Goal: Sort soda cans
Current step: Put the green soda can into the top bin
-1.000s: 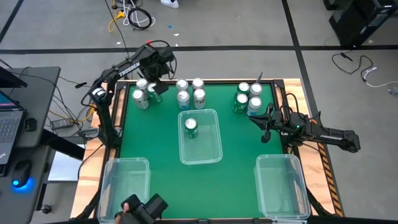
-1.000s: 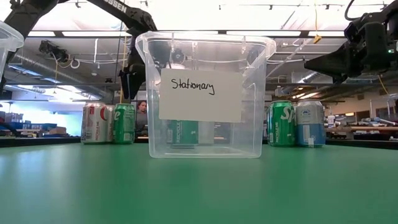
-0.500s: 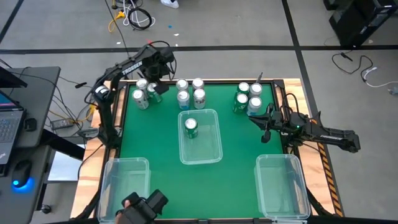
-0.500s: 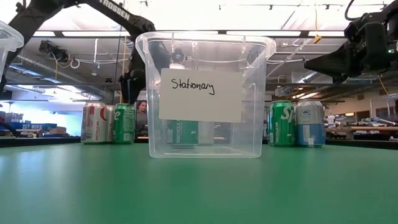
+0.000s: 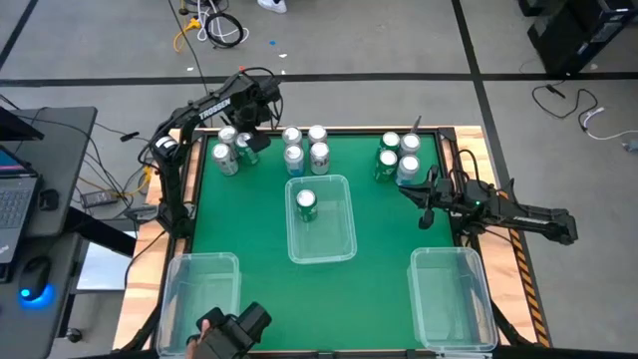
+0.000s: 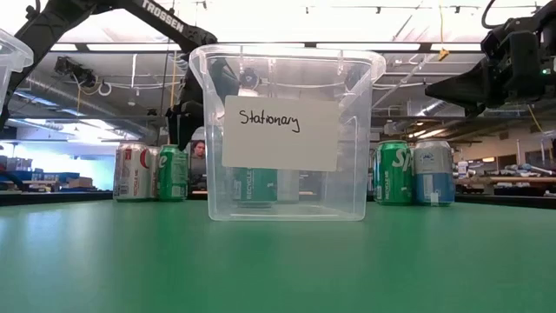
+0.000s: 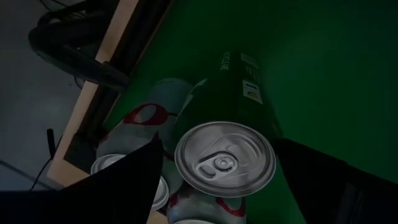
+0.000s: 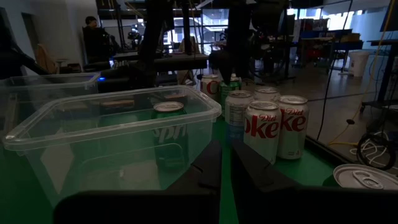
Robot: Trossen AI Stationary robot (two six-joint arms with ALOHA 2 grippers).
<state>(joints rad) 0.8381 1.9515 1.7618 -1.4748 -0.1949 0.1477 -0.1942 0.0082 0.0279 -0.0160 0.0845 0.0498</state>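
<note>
I've one green aluminium soda can (image 5: 306,204) already in the clear plastic middle bin (image 5: 344,239); beyond it, my left gripper (image 7: 217,180) straddles another green can (image 7: 231,134), jaws wide, so closing comes next; right gripper (image 5: 427,204) idles shut

- A clear plastic bin (image 5: 348,244) sits mid-table on the green mat (image 5: 384,214), with a white label (image 6: 280,132) reading "Stationary".
- Two more clear bins wait at the near corners, one left (image 5: 199,289), one right (image 5: 451,297).
- A laptop (image 5: 14,199) and mouse (image 5: 36,269) rest on a side desk.
- Cables (image 5: 214,25) lie on the floor.
</note>
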